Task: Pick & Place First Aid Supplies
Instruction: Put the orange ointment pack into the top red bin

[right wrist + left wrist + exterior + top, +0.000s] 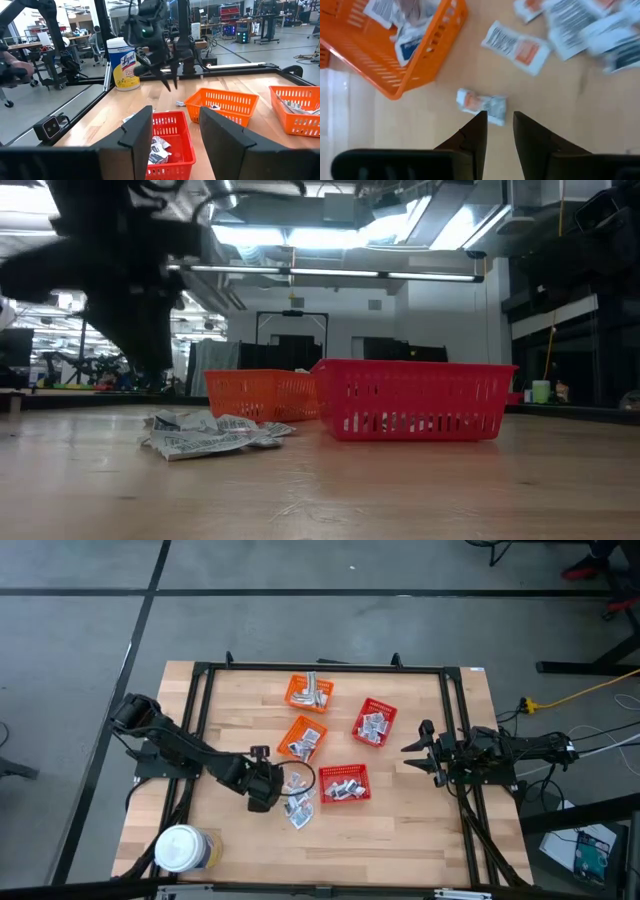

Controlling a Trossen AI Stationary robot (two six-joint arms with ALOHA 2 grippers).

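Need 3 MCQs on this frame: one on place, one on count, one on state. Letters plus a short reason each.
1. Where is the jar?
A. near the table's front left corner
B. inside a red basket
C. under the right gripper

2. How many mesh baskets are on the table?
A. two
B. four
C. six

3. What is the state of the left gripper?
A. shut on a sachet
B. open, holding nothing
C. shut on a basket rim

Answers:
1. A: the high view shows it alone by that corner, clear of the baskets.
2. B: two orange baskets and two red baskets.
3. B: the left wrist view shows a gap between its fingers, with a crumpled sachet lying on the wood just ahead of the tips.
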